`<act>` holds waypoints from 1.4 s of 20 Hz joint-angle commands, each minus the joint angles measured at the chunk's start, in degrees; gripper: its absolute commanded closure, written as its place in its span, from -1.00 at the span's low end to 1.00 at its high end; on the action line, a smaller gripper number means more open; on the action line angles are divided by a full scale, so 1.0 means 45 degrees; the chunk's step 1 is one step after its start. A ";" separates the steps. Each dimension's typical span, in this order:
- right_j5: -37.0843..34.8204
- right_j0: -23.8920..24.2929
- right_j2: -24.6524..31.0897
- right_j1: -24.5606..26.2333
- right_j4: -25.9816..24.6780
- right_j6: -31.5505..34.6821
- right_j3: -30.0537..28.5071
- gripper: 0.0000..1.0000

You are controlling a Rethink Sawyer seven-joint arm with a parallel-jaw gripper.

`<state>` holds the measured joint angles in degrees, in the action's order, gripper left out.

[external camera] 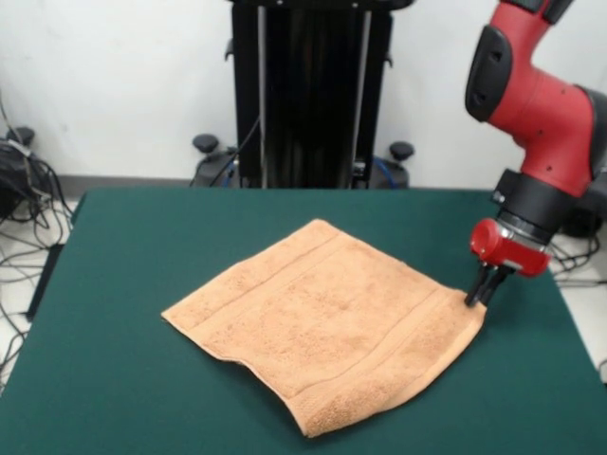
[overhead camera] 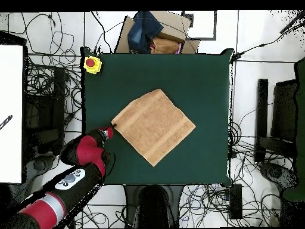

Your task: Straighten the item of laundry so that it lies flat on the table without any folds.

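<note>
The item of laundry [external camera: 322, 327], a peach-orange towel, lies spread out on the green table [external camera: 123, 379] with one corner toward each side and woven bands near two ends. Its front hem looks slightly wavy. My gripper [external camera: 479, 296] comes down at the towel's right corner, with its dark fingers close together and pinching that corner at table level. From overhead, the towel [overhead camera: 153, 126] is a diamond at the table's [overhead camera: 202, 77] middle, and the gripper [overhead camera: 111, 129] sits at its left corner.
A yellow box with a red button [overhead camera: 92, 64] stands on the table's corner in the overhead view. Cables and equipment lie on the floor around the table. A black stand [external camera: 313, 95] rises behind the table's far edge.
</note>
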<state>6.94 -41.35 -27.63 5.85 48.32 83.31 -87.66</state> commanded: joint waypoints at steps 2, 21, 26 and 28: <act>0.0471 0.0282 0.2208 -0.0065 -0.0623 0.3363 -0.0239 1.00; 0.0496 0.0127 0.2490 -0.0757 -0.0991 0.3450 -0.0981 1.00; 0.0713 0.0418 0.2931 -0.1687 -0.1864 0.3551 -0.2000 1.00; 0.0887 0.0604 0.3122 -0.2089 -0.2343 0.3588 -0.2483 1.00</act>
<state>8.57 -40.75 -22.63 -0.78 40.87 83.31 -94.39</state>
